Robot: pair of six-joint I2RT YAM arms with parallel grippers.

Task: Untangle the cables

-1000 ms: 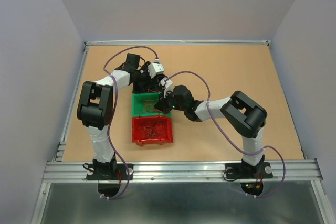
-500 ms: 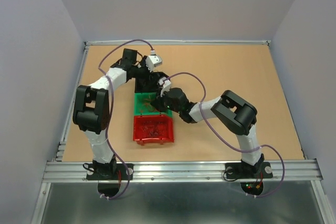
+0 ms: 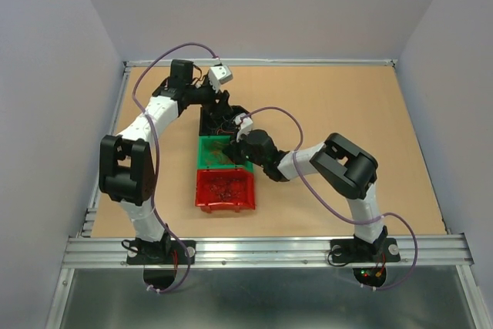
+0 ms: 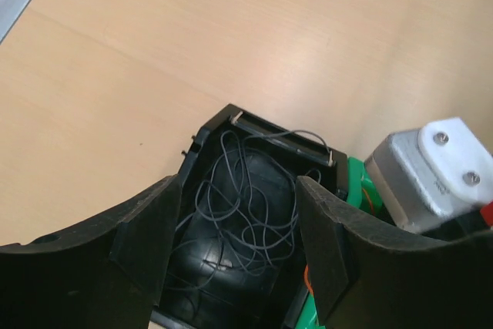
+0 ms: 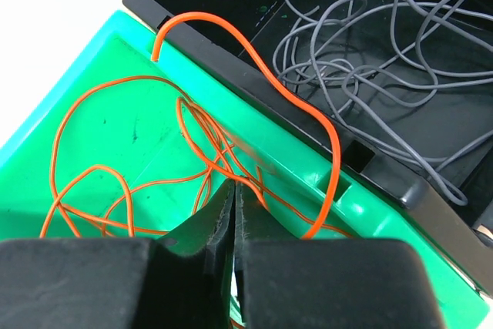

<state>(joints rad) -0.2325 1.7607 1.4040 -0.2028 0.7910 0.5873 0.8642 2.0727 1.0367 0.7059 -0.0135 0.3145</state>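
Note:
Three small bins stand in a row: a black bin (image 3: 206,122), a green bin (image 3: 206,161) and a red bin (image 3: 202,199). Thin grey-black wires (image 4: 246,213) lie loose in the black bin (image 4: 208,132). Orange wires (image 5: 115,190) lie in the green bin (image 5: 100,136), and one orange wire (image 5: 254,67) loops over the black bin's edge (image 5: 231,59). A dark tangle (image 3: 224,187) fills the red bin. My left gripper (image 4: 235,221) is open and empty above the black bin. My right gripper (image 5: 233,190) is shut on an orange wire in the green bin.
The bins stand left of the middle of the wooden table (image 3: 347,105). A white camera block (image 4: 431,171) of the right arm is close beside my left fingers. A metal rail (image 3: 269,248) runs along the near edge, and grey walls enclose the table.
My left arm has swung back and to the left, its gripper now further over the black bin's far end. My right gripper hardly moved in the green bin.

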